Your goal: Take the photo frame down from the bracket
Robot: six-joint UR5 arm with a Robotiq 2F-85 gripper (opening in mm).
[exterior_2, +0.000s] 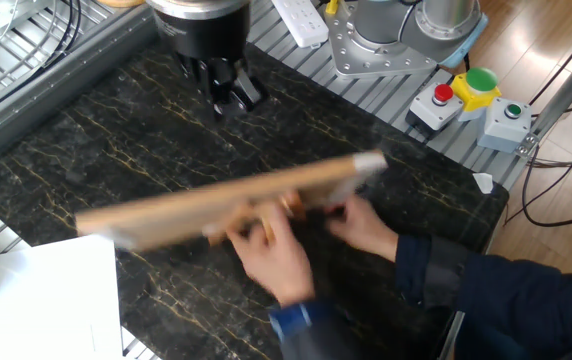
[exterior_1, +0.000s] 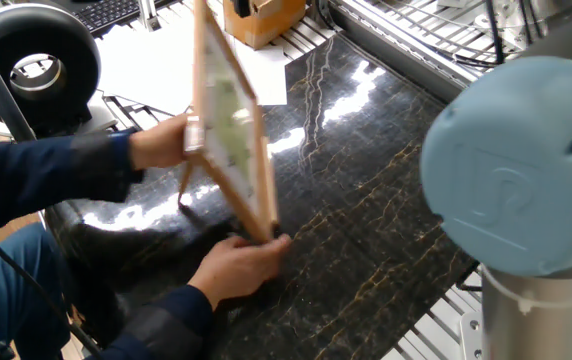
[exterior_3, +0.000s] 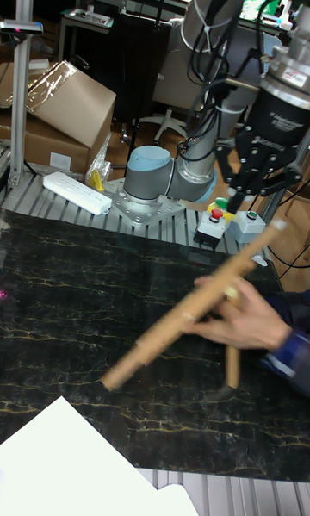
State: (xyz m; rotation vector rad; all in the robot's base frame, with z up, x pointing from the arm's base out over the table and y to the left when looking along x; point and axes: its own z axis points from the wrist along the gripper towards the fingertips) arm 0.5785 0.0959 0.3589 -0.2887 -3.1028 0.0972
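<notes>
Here two hands (exterior_1: 241, 268) grip the photo frame (exterior_1: 232, 130) edges; the gripper (exterior_2: 228, 88) fingers hang apart, well clear.

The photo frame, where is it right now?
In one fixed view the photo frame stands tilted on the dark marble table, held by a person's two hands, left of the robot arm.

Overhead light glares white on the dark marble table (exterior_1: 366, 150); the photo frame (exterior_2: 226, 205) and hands smear with motion blur.
</notes>
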